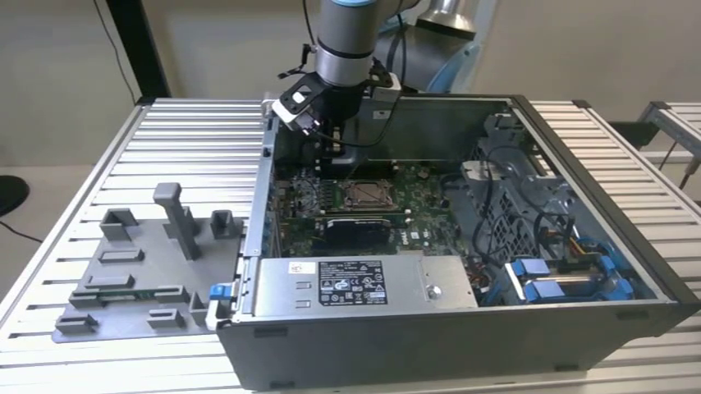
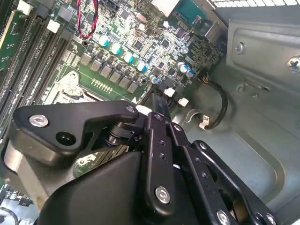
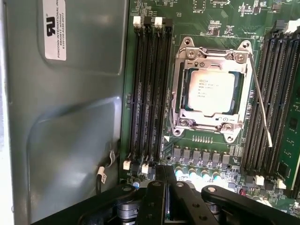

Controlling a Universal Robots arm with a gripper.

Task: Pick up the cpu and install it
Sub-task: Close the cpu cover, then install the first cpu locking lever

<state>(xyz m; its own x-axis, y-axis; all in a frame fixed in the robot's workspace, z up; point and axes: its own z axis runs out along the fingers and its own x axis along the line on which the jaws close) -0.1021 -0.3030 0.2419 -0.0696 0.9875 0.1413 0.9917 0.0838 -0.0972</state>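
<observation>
The cpu [image 3: 211, 91] lies flat in the socket frame [image 3: 180, 70] on the green board [image 3: 201, 18], pale top up, well seated by the look of it. That would explain why the gripper [image 3: 165, 174] holds nothing: its two fingers are pressed together with no part between them. The cpu sits just ahead of the gripper's tips and clear of them, with a row of small components on the board between the two. A thin wire lever [image 3: 260, 103] runs along the side of the socket. It looks unlatched, though I cannot be sure from this angle.

In the exterior view the arm [image 1: 348, 41] reaches straight down into the open computer case [image 1: 362, 361], which lies on its side on the counter [image 1: 186, 139]. Its wrist is vertical and the gripper points at the board, low over it and close to the case wall behind.
</observation>
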